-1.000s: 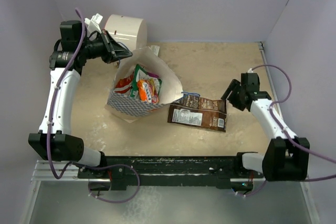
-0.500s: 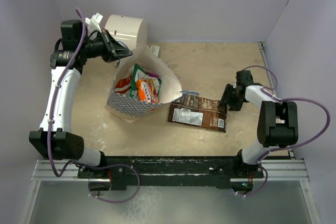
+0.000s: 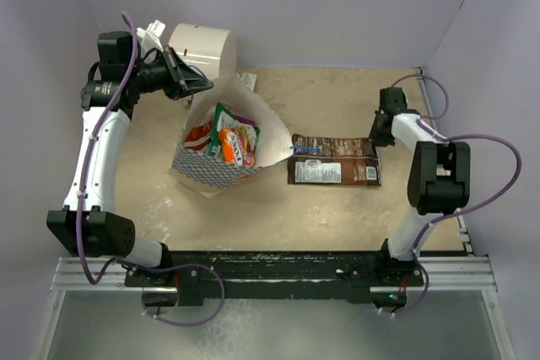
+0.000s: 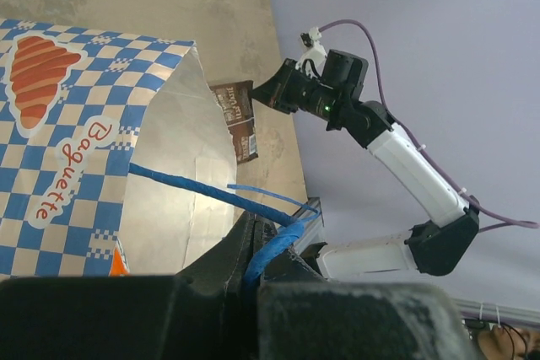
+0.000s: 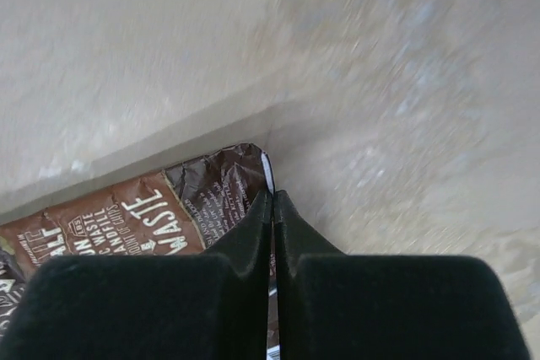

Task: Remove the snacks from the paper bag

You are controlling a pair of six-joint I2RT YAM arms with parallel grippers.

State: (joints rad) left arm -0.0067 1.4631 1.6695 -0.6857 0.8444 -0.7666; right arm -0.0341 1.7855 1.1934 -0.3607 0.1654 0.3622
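Note:
The blue-and-white checkered paper bag (image 3: 209, 171) stands upright at centre left, mouth up toward the camera. Several snacks (image 3: 230, 138), green, red and orange, show inside it. My left gripper (image 3: 199, 85) is at the bag's back rim, shut on the blue cord handle (image 4: 283, 238), which runs between the fingertips of the left gripper (image 4: 251, 227). A brown packet (image 3: 333, 160) lies flat to the right of the paper bag (image 4: 80, 124). My right gripper (image 3: 376, 137) is shut on the right end of the brown packet (image 5: 118, 221); the right gripper (image 5: 272, 197) pinches its crimped edge.
A big cream cylinder (image 3: 202, 50) stands at the back left behind the bag. Purple walls close the back and right side (image 3: 489, 82). The right arm (image 4: 396, 153) reaches in from the right edge of the table.
My right gripper moved back and slightly right, shut on the brown packet's end, and the packet swung level and shifted toward the back right. The left arm and bag stayed still.

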